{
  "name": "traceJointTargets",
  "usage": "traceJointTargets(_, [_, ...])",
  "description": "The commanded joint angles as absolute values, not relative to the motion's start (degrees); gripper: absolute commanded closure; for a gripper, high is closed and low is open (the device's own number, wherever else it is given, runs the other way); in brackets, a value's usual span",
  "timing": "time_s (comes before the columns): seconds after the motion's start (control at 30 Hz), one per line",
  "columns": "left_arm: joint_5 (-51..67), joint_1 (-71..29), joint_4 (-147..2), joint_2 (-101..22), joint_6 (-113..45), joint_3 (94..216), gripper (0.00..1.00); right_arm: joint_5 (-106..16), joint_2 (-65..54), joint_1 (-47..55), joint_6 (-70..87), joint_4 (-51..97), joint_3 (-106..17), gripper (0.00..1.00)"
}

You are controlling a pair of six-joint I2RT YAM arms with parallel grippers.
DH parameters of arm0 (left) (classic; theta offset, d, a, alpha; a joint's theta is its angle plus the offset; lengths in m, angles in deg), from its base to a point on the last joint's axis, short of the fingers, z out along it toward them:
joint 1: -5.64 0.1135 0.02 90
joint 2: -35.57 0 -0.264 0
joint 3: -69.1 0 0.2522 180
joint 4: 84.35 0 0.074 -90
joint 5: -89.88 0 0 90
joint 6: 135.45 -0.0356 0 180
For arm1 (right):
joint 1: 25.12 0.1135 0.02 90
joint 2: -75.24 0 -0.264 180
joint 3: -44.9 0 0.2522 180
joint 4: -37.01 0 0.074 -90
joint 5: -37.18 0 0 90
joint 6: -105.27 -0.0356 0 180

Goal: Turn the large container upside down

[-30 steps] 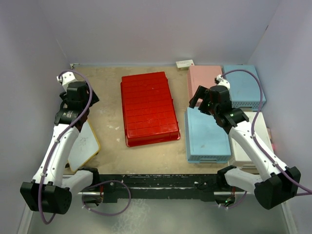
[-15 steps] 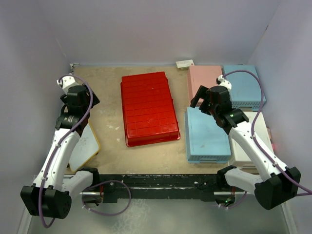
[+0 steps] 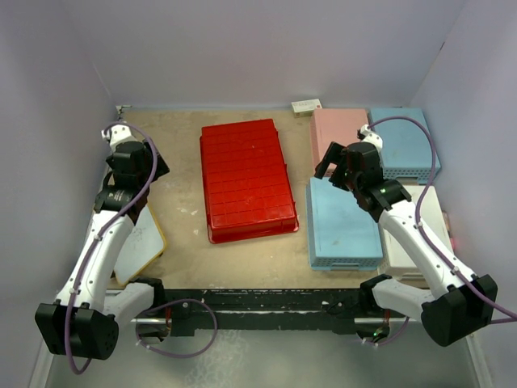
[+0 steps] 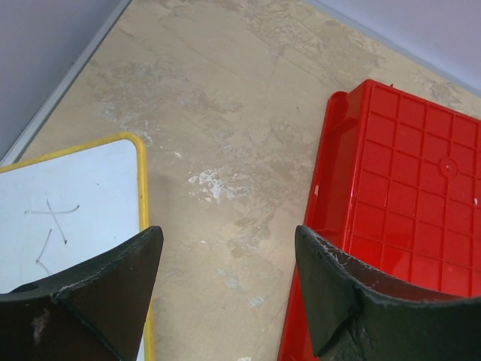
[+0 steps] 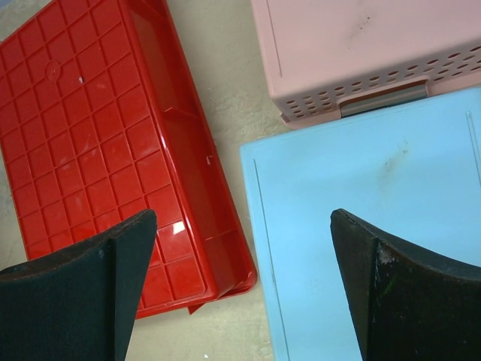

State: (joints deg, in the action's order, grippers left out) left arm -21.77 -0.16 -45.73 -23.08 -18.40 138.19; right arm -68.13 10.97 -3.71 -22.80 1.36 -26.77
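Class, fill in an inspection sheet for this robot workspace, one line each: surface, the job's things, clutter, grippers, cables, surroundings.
Surface: beige table, scuffed with pale patches.
Job's things: large red container lies flat mid-table, grid-ribbed underside up, with neither arm touching it.
Clutter: pink basket, near light-blue basket, far light-blue basket and white basket packed together on the right; yellow-rimmed whiteboard on the left; small white box at the back wall.
Grippers: left gripper open, empty, over bare table between whiteboard and container; right gripper open, empty, over the gap between container and baskets.
Cables: purple cable along the left arm, another along the right.
Surroundings: plain pale walls on three sides.
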Motion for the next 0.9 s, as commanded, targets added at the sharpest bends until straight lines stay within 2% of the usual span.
traceJointTargets(0.0, [-18.60,-0.34,-46.98,-23.43,-21.22,138.90,0.32,-67.87,10.86,-3.68,-23.45,3.35,-28.16,0.00])
traceJointTargets(0.87, [-23.57,-0.34,-45.94,-19.29,-20.93,138.14,0.32,-69.35,12.40,-3.68,-23.02,3.58,-27.57,0.00])
